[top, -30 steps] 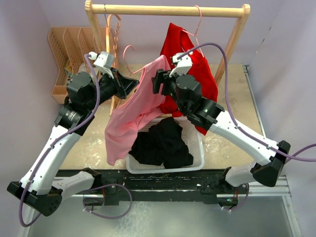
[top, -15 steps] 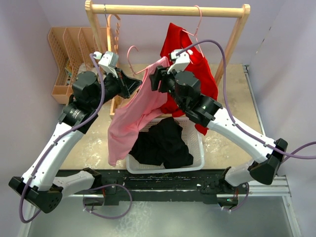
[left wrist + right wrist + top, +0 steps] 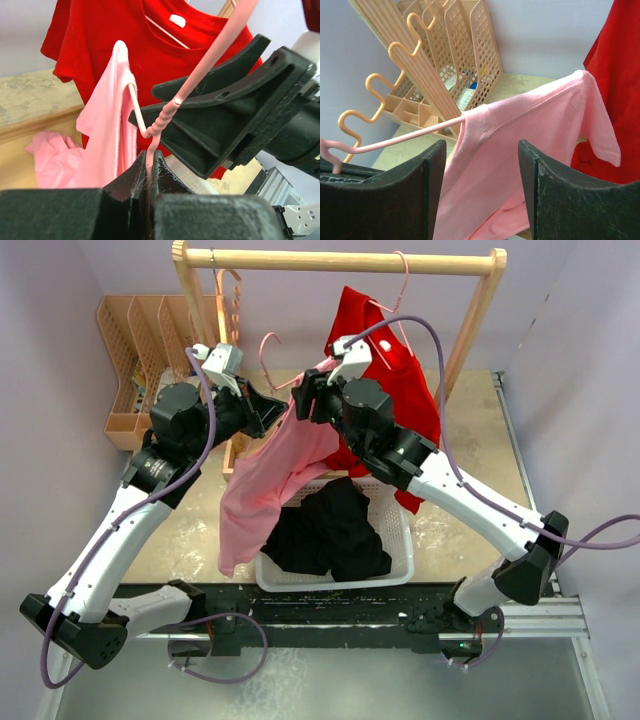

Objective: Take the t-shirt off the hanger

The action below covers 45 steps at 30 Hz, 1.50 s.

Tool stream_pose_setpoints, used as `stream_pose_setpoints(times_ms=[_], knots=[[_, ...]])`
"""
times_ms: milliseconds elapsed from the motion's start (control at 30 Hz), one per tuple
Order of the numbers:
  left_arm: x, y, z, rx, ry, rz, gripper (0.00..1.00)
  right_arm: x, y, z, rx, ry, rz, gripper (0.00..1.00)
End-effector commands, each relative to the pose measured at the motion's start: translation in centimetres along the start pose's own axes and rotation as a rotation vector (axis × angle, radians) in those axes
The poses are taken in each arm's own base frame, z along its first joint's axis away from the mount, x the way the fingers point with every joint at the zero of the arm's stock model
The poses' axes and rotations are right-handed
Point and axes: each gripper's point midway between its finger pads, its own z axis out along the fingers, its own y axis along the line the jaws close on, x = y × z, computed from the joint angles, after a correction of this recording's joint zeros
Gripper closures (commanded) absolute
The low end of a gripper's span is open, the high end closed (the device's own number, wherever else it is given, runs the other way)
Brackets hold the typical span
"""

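Left wrist view — left gripper (image 3: 150,167) jaws clamped on pink hanger (image 3: 167,112) neck; right gripper (image 3: 480,170) jaws wide, straddling pink t-shirt (image 3: 520,130) shoulder — red shirt (image 3: 615,75) behind.

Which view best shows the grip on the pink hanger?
Left wrist: close up, the left gripper is shut on the pink hanger below its twisted neck. Top external shows only its small hook and part of an arm. Right wrist shows a bare hanger arm entering the pink t-shirt, not the grip.
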Motion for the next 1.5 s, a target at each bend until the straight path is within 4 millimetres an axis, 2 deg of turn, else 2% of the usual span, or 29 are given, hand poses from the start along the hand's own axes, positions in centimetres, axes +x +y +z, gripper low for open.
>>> stream_pose_setpoints(times_ms=[0, 233, 633, 800, 1300, 1400, 1467], knots=[[-3.2, -1.9, -0.8, 0.058, -0.105, 0.039, 1.0, -2.7, 0.6, 0.2, -0.01, -0.07, 0.031, 0.38], [-3.2, -2.0, -1.0, 0.056, -0.107, 0.04, 1.0, -2.3, 0.1, 0.4, 0.009, -0.068, 0.028, 0.39], [-3.2, -1.9, -1.3, 0.049, -0.111, 0.039, 1.0, -0.7, -2.1, 0.6, 0.068, -0.046, 0.034, 0.41], [-3.0, -2.0, -1.4, 0.056, -0.107, 0.033, 1.0, -0.2, -2.9, 1.3, 0.088, -0.036, 0.04, 0.41], [-2.0, -1.8, -1.0, 0.061, -0.085, 0.017, 1.0, -2.4, -1.9, 2.5, 0.065, -0.074, 0.042, 0.44], [-1.8, -1.8, -1.1, 0.064, -0.08, 0.014, 1.0, -2.8, -2.5, 2.6, 0.102, -0.088, 0.032, 0.5], [-1.6, -1.8, -1.2, 0.065, -0.075, 0.013, 1.0, -2.9, -3.1, 2.7, 0.14, -0.094, 0.022, 0.59]])
